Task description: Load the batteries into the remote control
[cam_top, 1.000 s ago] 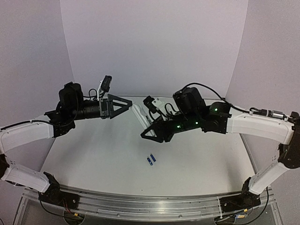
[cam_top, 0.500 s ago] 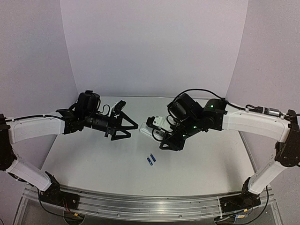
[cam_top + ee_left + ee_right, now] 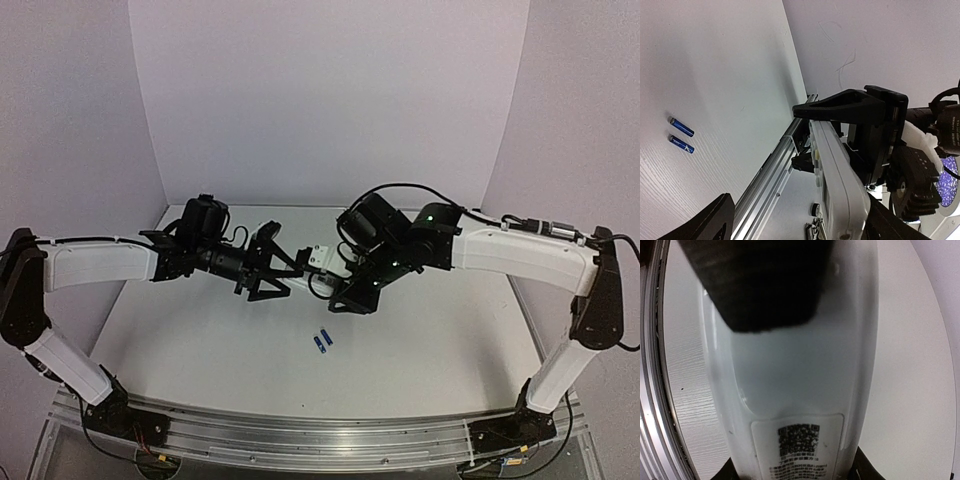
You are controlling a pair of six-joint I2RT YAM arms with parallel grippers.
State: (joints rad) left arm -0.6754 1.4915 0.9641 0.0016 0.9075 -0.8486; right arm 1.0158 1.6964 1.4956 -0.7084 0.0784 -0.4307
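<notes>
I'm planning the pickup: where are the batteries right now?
In the top view the batteries lie side by side on the table, near its middle, just below the raised remote control.

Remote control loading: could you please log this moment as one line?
remote: in right gripper, off table | left gripper: open, near remote | batteries: both on table

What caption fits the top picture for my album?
Right hand holds the remote control near the left hand; batteries lie on the table.
</notes>
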